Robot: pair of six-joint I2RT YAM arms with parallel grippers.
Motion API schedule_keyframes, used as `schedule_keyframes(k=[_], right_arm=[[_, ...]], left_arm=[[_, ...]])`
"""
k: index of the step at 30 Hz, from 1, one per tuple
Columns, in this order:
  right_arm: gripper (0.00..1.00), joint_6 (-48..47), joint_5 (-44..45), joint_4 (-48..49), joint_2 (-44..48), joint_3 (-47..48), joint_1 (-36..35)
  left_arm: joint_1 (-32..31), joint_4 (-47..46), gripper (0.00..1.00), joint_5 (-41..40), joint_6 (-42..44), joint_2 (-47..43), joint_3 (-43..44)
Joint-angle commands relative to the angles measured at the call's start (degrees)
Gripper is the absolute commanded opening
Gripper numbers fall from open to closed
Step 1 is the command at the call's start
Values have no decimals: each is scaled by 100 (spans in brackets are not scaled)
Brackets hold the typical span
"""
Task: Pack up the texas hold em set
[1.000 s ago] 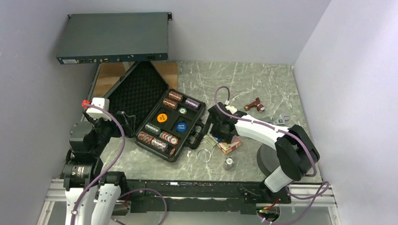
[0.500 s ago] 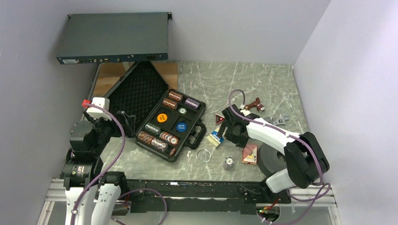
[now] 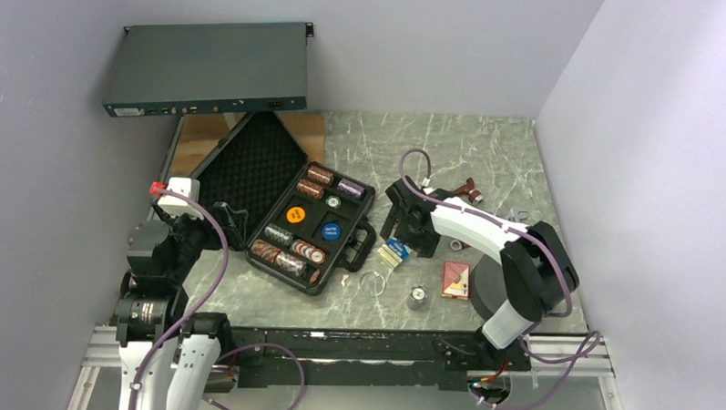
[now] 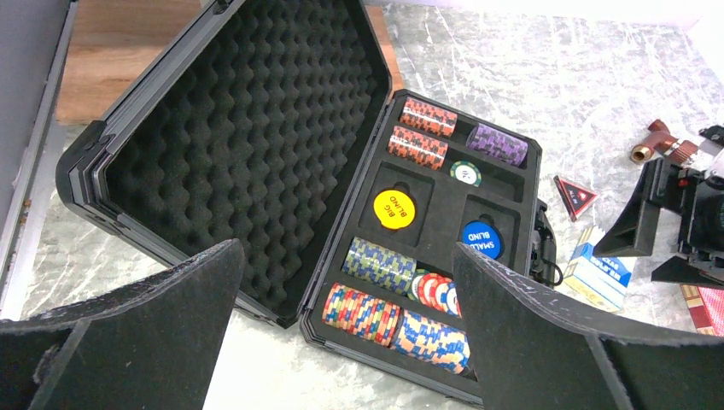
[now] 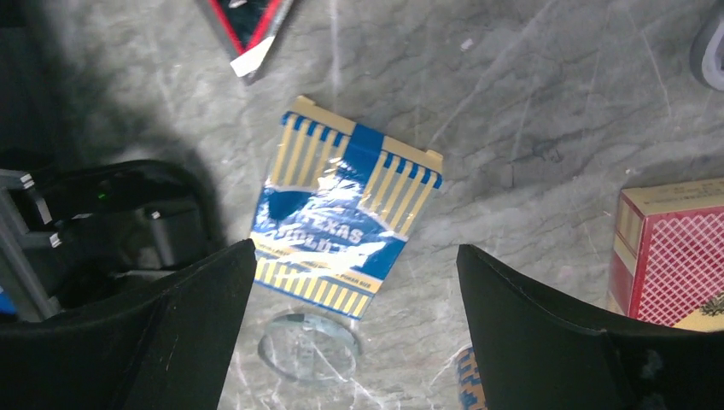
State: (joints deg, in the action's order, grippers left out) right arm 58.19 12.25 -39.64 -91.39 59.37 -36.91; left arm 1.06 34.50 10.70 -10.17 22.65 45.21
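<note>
The black case [image 3: 268,250] lies open, its foam lid [image 3: 251,165] flat at the back left. Its tray holds striped chip rolls [image 4: 367,312], an orange disc [image 4: 394,207] and a blue disc [image 4: 481,238]. The blue/yellow card box [image 5: 346,231] lies on the table right of the case [image 3: 393,253]. My right gripper [image 5: 354,342] hovers open just above it, empty. The red card box [image 3: 456,278] lies further right [image 5: 674,256]. One loose chip roll [image 3: 417,298] stands near the front. My left gripper [image 4: 346,342] is open and empty, left of the case [image 3: 227,220].
A dark-grey rack unit [image 3: 209,67] lies at the back left. A red-brown pipe fitting [image 3: 465,190] lies behind the right arm. A clear ring [image 5: 307,346] lies in front of the blue box. A red-edged black triangle [image 5: 248,26] lies behind it. The case handle [image 5: 111,222] is on the case's right side.
My right gripper swung right, left the red card box lying apart from the blue one, then came back left over the blue/yellow box. The left arm has not moved.
</note>
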Motion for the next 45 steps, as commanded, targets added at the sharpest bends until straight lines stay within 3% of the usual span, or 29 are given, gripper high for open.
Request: schedule_keyframes(k=[1, 12, 24, 32, 36, 42, 45], right_arm=[[91, 587, 88, -522, -259, 251, 8], [90, 441, -140, -61, -544, 264, 8], [99, 351, -52, -60, -781, 482, 8], [84, 361, 24, -26, -748, 373, 15], [57, 289, 52, 57, -681, 310, 17], [55, -100, -109, 358, -533, 193, 17], [64, -950, -482, 739, -411, 153, 8]], left_arm=[[26, -206, 99, 99, 9, -33, 14], [24, -211, 99, 81, 3, -130, 5], [20, -216, 99, 99, 0, -130, -4], [22, -222, 99, 108, 4, -112, -4], [22, -225, 99, 108, 2, -95, -4], [24, -216, 99, 106, 8, -61, -4], [23, -215, 99, 108, 15, -38, 1]])
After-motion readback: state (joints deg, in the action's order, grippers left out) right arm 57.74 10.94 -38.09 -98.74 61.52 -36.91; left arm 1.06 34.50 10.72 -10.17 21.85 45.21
